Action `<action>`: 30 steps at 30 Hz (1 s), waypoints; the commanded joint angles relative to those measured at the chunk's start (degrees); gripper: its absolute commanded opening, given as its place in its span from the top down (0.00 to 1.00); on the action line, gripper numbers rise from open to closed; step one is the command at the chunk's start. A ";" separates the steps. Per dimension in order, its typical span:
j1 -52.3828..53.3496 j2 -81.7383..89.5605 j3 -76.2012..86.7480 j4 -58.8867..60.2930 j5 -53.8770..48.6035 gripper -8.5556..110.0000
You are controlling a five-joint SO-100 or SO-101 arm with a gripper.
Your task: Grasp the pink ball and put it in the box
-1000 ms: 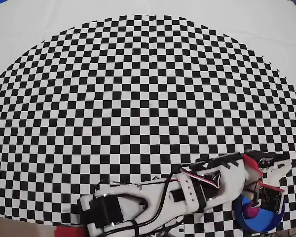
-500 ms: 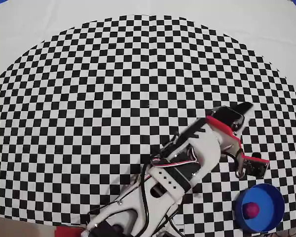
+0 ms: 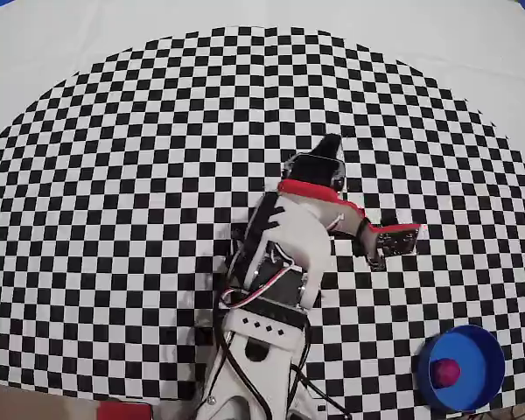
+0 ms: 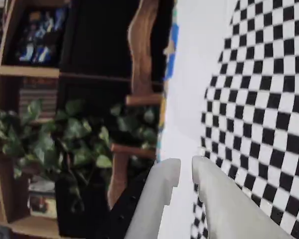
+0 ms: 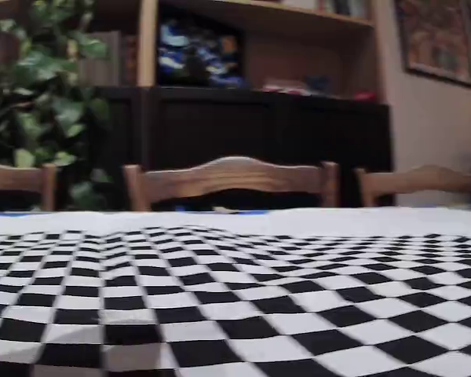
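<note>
The pincer (image 4: 185, 172) shows in the wrist view as two pale fingers (image 4: 159, 191) rising from the bottom edge, their tips set close with only a narrow slit between them and nothing held in it. In the overhead view the pincer (image 3: 332, 149) sits at the far end of the white and red arm (image 3: 276, 262), which reaches up from the bottom edge over the middle of the checkered tabletop (image 3: 157, 175); there its fingers are foreshortened and their gap cannot be judged. The ball (image 3: 445, 372) lies well apart from the pincer, toward the bottom right corner of the overhead view, resting inside the box (image 3: 488, 367). The box stands on the tabletop near its lower right edge, clear of the arm. Past the pincer tips the wrist view, which lies on its side, shows the checker pattern (image 4: 259, 99) on the right and, beyond the tabletop's edge, a chair back (image 4: 142, 50), a leafy plant (image 4: 70, 139) and dark shelving (image 4: 20, 45). The fixed view looks low across the tabletop (image 5: 235, 290) toward chairs (image 5: 231, 181), a plant (image 5: 39, 86) and shelves (image 5: 251, 47); neither pincer, ball nor box appears in it.
</note>
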 commanded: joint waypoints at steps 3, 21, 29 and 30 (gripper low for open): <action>-5.45 6.68 3.08 5.89 3.25 0.93; -14.15 16.52 12.92 26.28 7.12 0.93; -15.91 16.52 14.50 31.64 7.12 0.93; -16.26 16.52 14.50 31.73 7.12 0.93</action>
